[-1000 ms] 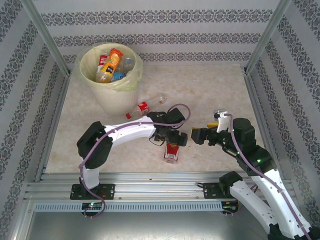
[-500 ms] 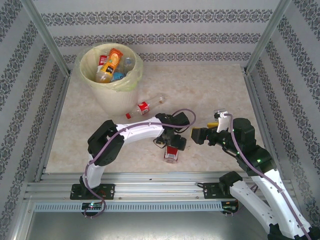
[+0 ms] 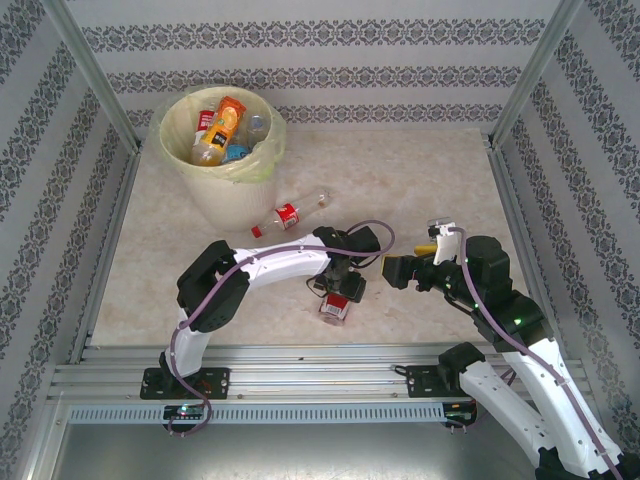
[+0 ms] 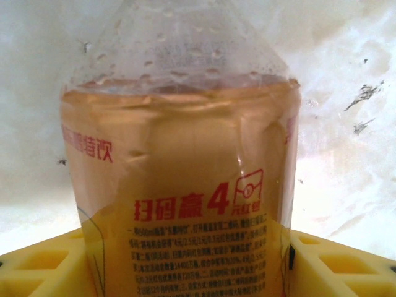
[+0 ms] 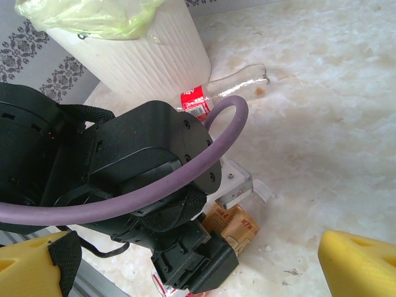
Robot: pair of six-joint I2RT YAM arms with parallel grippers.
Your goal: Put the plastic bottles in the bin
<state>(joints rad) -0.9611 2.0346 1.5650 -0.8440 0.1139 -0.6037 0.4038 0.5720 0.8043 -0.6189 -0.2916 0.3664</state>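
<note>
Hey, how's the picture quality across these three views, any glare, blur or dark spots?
Top external: even light, sharp, soft shadows on the table. Left wrist: label on the amber bottle readable, table behind it blown out white. Right wrist: right gripper's yellow fingers at the bottom corners blurred, left arm nearly black.

Tabletop [image 3: 420, 170]: pale marble pattern, a few dark specks [image 4: 365, 93] on it. Wall panels [image 3: 320, 70] behind and beside tabletop: white with grey damask bands. Aluminium posts [image 3: 90, 75] at its far corners. Slotted rails [image 3: 320, 375] along its near edge.
</note>
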